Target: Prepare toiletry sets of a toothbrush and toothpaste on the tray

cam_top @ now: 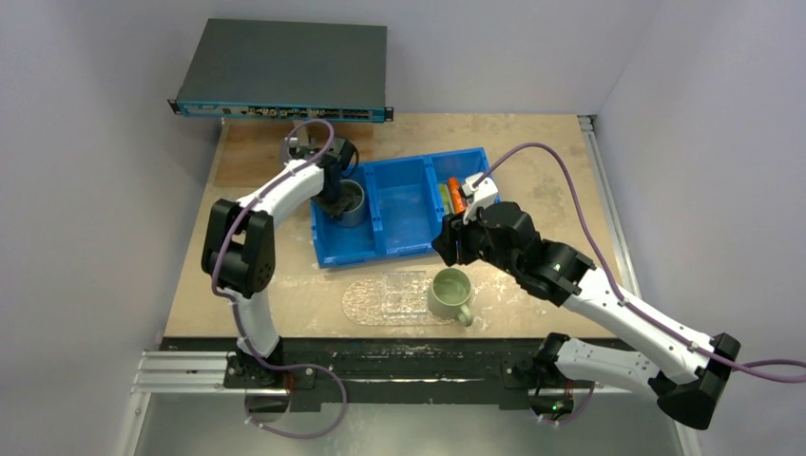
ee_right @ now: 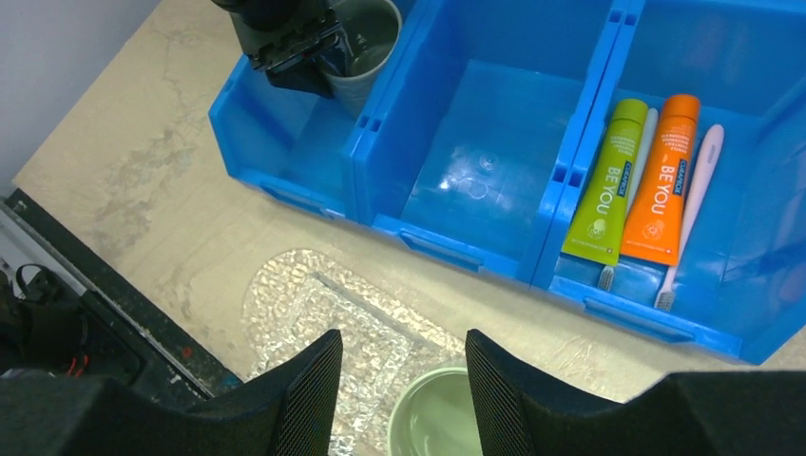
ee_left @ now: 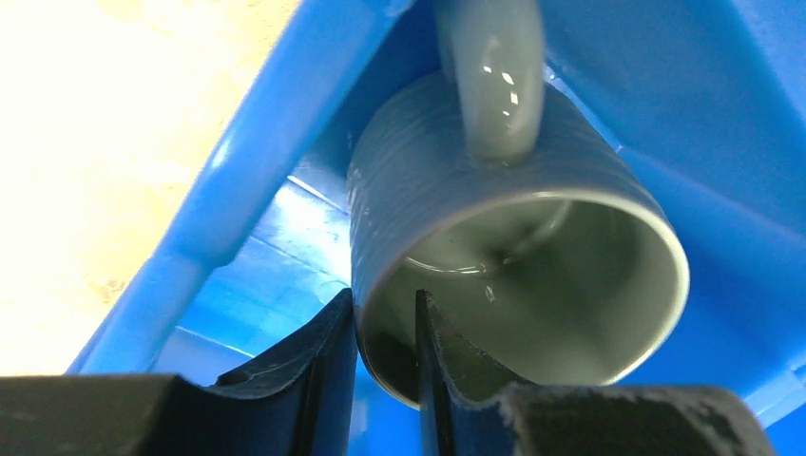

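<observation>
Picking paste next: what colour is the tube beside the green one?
The tube is orange, clearest in the right wrist view.

White-shelled arms [cam_top: 281, 193], black joints [cam_top: 249, 256], looping purple cables [cam_top: 561, 171].

Above the left pincer [ee_left: 385, 299] the handle of the grey mug [ee_left: 409, 190] runs off the top edge; whether that pincer pinches the mug's wall is unclear; under the right pincer [ee_right: 401, 337] the pale-green mug [ee_right: 432, 418] is cut off, the tray [ee_right: 285, 294] partly covered.
</observation>
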Controlling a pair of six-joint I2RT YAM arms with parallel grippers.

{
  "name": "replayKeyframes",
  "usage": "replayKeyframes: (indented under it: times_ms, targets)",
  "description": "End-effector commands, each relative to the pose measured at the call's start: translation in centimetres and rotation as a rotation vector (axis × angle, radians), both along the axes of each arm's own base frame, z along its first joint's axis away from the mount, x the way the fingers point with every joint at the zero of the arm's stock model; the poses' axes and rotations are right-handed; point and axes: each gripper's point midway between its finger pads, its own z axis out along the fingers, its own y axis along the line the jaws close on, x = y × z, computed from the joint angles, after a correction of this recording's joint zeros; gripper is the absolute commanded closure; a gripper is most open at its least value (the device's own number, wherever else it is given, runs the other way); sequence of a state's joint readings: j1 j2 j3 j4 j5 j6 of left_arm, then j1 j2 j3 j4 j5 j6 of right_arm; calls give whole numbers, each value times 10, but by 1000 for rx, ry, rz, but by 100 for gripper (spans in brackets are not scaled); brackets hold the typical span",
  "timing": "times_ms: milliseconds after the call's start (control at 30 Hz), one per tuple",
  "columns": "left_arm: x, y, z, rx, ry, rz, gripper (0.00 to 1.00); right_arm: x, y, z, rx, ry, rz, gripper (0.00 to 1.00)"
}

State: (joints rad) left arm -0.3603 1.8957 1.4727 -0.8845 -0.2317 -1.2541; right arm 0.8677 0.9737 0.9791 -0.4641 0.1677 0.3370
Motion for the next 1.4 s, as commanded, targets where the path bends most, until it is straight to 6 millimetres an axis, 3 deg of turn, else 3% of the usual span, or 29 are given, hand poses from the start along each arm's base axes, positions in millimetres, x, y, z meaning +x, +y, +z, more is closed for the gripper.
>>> replayKeyframes:
  times_ms: [0, 133, 267, 467, 933, 1367]
  targets:
    - [-9, -9, -11, -35, 17, -61, 79, -4, 2, 5, 20, -3, 22, 47]
    - [-14, -6, -13, -32, 17, -72, 85, -5, 3, 6, 25, -1, 28, 48]
    - [-18, -3, -10, -22, 11, -88, 100, -5, 6, 8, 33, 3, 39, 50]
    - [-20, -2, 2, -26, -41, -119, 100, -6, 8, 7, 39, 13, 44, 51]
    - [-35, -1, 65, -61, -204, -249, 100, -6, 2, 16, 41, 2, 22, 54]
    - [-57, -5, 108, -107, -303, -342, 100, -5, -6, 22, 24, -3, -10, 54]
